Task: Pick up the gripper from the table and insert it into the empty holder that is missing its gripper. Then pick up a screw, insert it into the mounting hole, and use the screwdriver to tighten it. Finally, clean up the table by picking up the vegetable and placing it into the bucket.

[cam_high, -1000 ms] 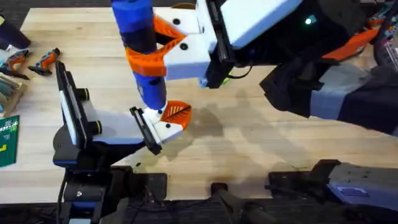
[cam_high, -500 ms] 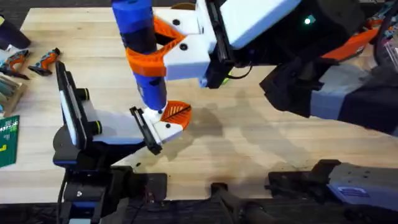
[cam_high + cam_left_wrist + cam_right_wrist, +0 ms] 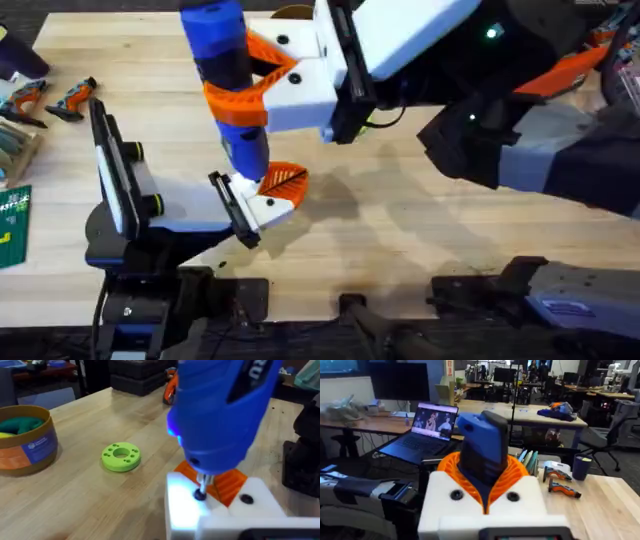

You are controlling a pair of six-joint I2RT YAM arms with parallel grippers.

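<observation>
My right gripper (image 3: 240, 95) reaches across the table, shut on the blue screwdriver (image 3: 228, 70), which stands upright between its orange pads (image 3: 454, 467). The screwdriver's silver tip (image 3: 201, 481) rests on a dark screw (image 3: 200, 494) in the white holder (image 3: 187, 510) of my left gripper (image 3: 262, 196). The orange ribbed gripper (image 3: 227, 482) sits in that holder beside the screw. The bucket (image 3: 25, 442), with its yellow-orange rim and blue label, stands farther off with green and yellow toys inside. The vegetable is out of view.
A lime-green disc with holes (image 3: 120, 456) lies on the wood between the bucket and the holder. Orange-and-black tools (image 3: 50, 98) and a green card (image 3: 15, 225) sit at the table's left edge. The right arm's dark body (image 3: 520, 130) covers the right side.
</observation>
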